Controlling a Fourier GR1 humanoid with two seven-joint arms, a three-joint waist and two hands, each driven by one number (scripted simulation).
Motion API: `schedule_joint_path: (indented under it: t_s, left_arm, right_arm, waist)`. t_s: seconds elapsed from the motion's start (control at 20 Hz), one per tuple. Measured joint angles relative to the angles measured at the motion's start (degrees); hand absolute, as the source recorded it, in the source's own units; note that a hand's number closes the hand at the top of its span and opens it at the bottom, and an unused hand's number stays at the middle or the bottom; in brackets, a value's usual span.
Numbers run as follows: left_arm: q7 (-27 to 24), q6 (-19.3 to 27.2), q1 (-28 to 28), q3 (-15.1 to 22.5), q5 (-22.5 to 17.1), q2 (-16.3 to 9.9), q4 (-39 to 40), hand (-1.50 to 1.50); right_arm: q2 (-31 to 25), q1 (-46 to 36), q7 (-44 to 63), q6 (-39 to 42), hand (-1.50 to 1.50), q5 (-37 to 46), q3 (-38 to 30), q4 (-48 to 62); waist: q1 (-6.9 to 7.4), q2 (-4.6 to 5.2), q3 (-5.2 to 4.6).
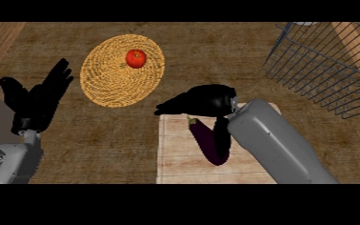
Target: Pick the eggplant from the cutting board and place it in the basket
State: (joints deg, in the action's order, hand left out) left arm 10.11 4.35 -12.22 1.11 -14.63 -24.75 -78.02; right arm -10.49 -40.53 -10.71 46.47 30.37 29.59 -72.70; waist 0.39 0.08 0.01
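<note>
At 6 o'clock: eggplant [211, 145] on cutting board [175, 148], right hand [200, 101] over stem, fingers extended, nothing pinched; reach step; next grasp, carry to basket [316, 71] at 2 o'clock

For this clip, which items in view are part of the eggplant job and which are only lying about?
Part of the job:
- eggplant, lying on the cutting board
- wire basket, upper right
- right hand, over the eggplant's stem end

Lying about:
- tomato on the round woven mat
- left hand, open, resting at the left edge
</note>
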Motion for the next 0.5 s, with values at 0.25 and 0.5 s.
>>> schedule_joint_path:
  t_s: [0.25, 0.5]
  left_arm:
    - [-0.5, -0.6, -1.0, -1.1, 1.5, 1.4, 1.8, 0.00]
    - [0.8, -0.8, 0.3, -1.3, 3.0, 2.7, -0.2, 0.00]
  right_arm:
    - [0.0, -1.3, -4.3, -1.4, -1.50, 5.0, 0.1, 4.4]
    - [-0.1, -1.0, -7.9, -3.5, -1.50, 8.0, -0.4, 7.1]
  waist:
    - [-0.02, 0.02, 0.00]
    - [0.01, -0.02, 0.00]
